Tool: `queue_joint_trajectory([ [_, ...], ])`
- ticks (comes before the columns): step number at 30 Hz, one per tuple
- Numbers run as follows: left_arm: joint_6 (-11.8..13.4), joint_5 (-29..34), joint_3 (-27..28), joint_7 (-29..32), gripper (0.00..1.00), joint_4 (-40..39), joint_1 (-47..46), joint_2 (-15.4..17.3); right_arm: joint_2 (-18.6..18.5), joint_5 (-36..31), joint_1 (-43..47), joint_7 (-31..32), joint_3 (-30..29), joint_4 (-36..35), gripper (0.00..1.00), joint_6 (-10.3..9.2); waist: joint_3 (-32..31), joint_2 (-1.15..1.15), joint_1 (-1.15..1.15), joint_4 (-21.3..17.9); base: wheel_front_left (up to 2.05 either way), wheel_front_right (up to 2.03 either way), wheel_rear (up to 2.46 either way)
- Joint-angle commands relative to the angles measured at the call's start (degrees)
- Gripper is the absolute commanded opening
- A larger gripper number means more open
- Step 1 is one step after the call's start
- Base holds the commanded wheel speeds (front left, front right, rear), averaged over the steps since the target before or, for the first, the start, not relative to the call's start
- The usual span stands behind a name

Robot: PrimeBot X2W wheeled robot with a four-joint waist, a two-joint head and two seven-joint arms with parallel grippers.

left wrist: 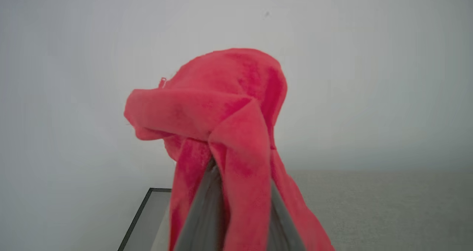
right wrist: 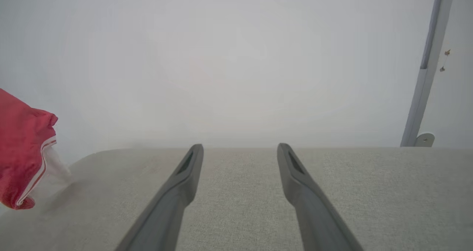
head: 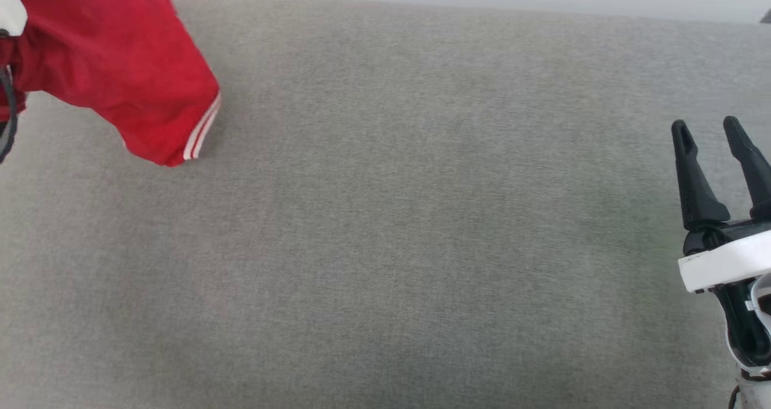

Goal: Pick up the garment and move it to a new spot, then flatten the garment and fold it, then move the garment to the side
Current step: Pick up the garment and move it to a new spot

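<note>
- The garment (head: pixel 114 53) hangs at the upper left of the head view, lifted above the grey cloth-covered table (head: pixel 421 216). Its lowest corner, a hem with white stripes, dangles close over the surface.
- In the left wrist view the left tool (left wrist: pixel 240 184) is clenched on the garment (left wrist: pixel 221 107). Red cloth is bunched between its fingers (left wrist: pixel 201 217) and draped over both of them.
- The right tool (head: pixel 706 126) sits at the right edge of the head view, released and holding nothing, well apart from the garment. In its own wrist view its fingers (right wrist: pixel 177 192) stand apart over bare table, with the garment (right wrist: pixel 18 158) at the far left edge.
- The step in hand looks like carrying the garment to a new spot, with flattening and folding not yet begun.
- Risk: the hold is on a loose bunch, not on a seam or a corner, so layers could slide out and the garment could drop short of the spot.
- Risk: the cloth lies over the fingers, so it may cling or snag when the left tool lets go and get dragged back up.
- Risk: set down from one bunched hold, it would likely land crumpled, with sleeves tucked under, making the flattening harder.
- Risk: the garment hangs near the left edge of the head view, so part of it may land where the head camera cannot check it.
</note>
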Motion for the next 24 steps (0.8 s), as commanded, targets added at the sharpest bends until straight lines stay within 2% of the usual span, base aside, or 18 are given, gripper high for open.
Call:
queue_joint_trajectory([
  [1,-0.1,-0.5,-0.2,1.4,0.0,-2.6,1.3,0.2,0.4,0.1,0.5,-0.5,-0.1,-0.1,1.0,-0.02,-0.5,0.0,0.0,-1.0,0.0,0.0,0.0],
  [13,3.9,-3.6,-3.5,18.6,0.0,-32.9,11.7,-0.7,2.1,1.0,1.6,-2.6,-3.3,1.0,1.0,-0.02,-1.5,0.0,0.0,-11.0,0.0,0.0,0.0],
  [19,5.3,-4.3,-7.8,25.4,0.0,-40.9,15.7,-2.6,3.2,1.4,2.7,-3.9,-4.9,1.9,1.0,-0.02,-2.0,0.0,0.0,-16.2,0.0,0.0,0.0],
  [24,5.7,-5.4,-12.1,29.3,0.0,-43.0,20.4,-4.6,4.2,1.8,3.7,-4.7,-4.5,3.1,1.0,-0.02,-2.1,0.0,0.0,-19.7,0.0,0.0,0.0],
])
